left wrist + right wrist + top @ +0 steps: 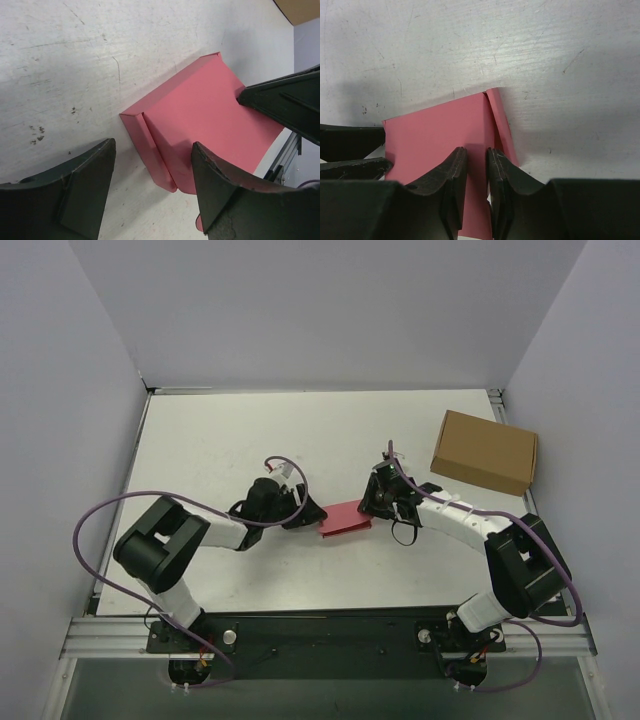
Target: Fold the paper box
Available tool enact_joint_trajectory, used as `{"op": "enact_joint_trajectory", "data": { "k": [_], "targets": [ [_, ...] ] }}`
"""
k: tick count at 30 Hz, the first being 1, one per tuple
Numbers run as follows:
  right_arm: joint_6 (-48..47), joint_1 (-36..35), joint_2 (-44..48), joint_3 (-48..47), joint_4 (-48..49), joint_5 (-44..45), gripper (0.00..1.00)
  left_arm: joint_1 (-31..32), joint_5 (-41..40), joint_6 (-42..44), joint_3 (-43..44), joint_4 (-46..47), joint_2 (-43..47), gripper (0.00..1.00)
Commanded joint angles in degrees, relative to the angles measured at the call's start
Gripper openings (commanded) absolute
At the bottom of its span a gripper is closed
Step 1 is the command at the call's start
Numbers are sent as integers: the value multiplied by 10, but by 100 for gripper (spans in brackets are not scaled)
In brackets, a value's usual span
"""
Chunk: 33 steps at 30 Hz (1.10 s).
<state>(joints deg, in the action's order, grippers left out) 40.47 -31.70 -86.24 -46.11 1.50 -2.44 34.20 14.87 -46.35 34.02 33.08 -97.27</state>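
Observation:
The paper box [345, 519] is a small pink-red card, partly folded, lying on the white table between my two grippers. In the left wrist view the box [200, 110] has a narrow side flap folded up along its near edge. My left gripper [153, 145] is open and astride that corner, with one finger over the card; it is at the box's left end [303, 514]. My right gripper [476, 149] is at the right end [375, 505]. Its jaws are closed to a narrow gap on the box [435, 135] beside a raised flap.
A larger brown cardboard box [485, 450] sits at the back right of the table [220, 440]. Grey walls stand on three sides. The right gripper's fingers [285, 100] show at the far edge of the card in the left wrist view.

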Motion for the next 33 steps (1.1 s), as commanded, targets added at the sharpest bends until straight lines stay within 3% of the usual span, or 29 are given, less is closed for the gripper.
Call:
{"op": "enact_joint_trajectory", "data": {
  "k": [1,7,14,25,33],
  "targets": [
    [-19,-9,0,15,-86,23,23,5,44,15,14,0,-35,67],
    [-37,-8,7,-4,-116,37,33,6,40,77,35,-42,-65,50],
    [-60,5,32,-7,-135,29,47,10,0,147,66,-119,-79,46],
    [-36,29,39,45,-97,-71,44,28,-25,171,71,-141,-79,38],
    [13,29,38,101,-45,-88,24,40,-46,164,69,-139,-56,39]
  ]
}}
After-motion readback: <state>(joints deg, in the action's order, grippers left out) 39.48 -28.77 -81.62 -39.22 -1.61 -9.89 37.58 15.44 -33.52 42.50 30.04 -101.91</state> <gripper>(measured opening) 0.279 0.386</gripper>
